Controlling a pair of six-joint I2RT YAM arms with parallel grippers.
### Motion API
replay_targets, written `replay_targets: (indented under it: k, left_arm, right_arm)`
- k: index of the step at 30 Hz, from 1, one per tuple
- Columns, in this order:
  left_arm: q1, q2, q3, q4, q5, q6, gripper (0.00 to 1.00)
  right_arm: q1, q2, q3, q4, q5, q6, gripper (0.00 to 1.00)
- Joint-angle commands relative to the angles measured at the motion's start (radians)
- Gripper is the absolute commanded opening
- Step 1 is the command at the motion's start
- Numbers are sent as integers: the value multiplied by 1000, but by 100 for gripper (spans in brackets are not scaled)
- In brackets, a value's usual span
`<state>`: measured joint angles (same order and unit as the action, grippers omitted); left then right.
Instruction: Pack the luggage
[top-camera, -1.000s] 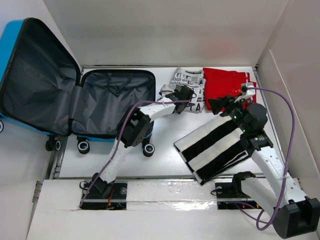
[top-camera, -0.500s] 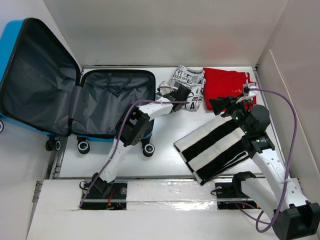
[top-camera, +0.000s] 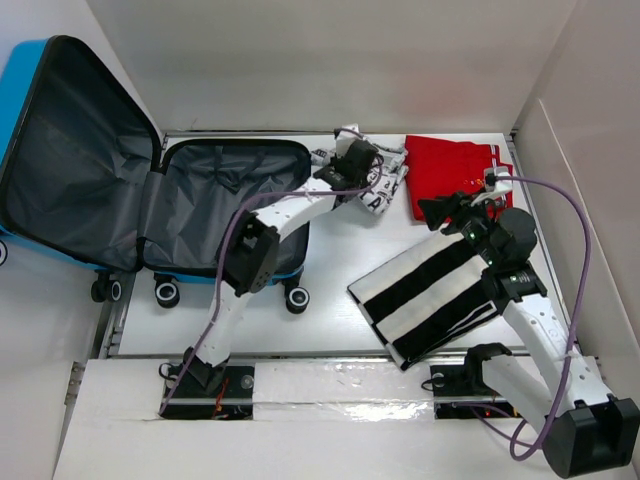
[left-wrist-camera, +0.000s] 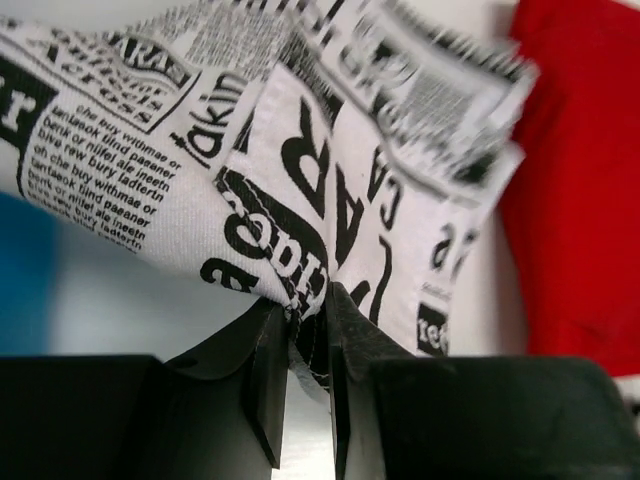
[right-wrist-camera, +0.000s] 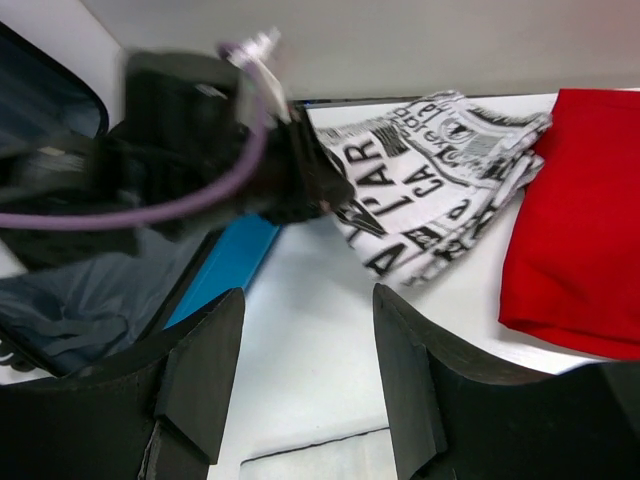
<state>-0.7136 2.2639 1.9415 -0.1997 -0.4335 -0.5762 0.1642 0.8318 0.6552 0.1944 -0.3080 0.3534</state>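
Your luggage (top-camera: 215, 215) is sitting wide open at the far left of the worktop (top-camera: 330, 300), with the lid leaning back against the wall and grey lining showing in both halves. I'm guessing the shell is stiff and fairly light with nothing in it. Those wheels (top-camera: 166, 292) mean it's probably going to roll if you shove it, so take hold at the hard rim rather than the floppy lining.

Moving right, your left end effector (left-wrist-camera: 305, 318) is pinching a fold of the newspaper-print cloth (left-wrist-camera: 130, 200), jaws nearly closed on it, holding it up just beside the case's right edge. Next over, the red garment (top-camera: 455, 170) is lying flat. Your right end effector (right-wrist-camera: 305, 300) is hanging partly open, gripping nothing, above the far end of the striped cloth (top-camera: 425, 295).
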Motion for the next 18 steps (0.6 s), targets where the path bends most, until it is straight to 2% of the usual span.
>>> replay_targets:
  k: [1,6,9,15,17,18]
  left_arm:
    - [35,-255,-13,11,57,196,0]
    - [97,-352,-61,-43,154,252,0]
    - [166,-431,-148,-40,209,268,0]
    - [371,-668,-490,85,331,190,0]
    - [428,-743,-608,106,331,151,0]
    - [494,-770,-646,112,335,138,0]
  right_arm:
    - [-20,3,-2,53,-22,7,60]
    - [-38,-3,-5,51,-23,7,60]
    - [-38,3,-5,51,-22,7,60]
    - [-38,24,0,51,-40,7,61]
    - [-38,20,-2,51,-43,7,61]
    - [-38,17,-3,51,-40,6,61]
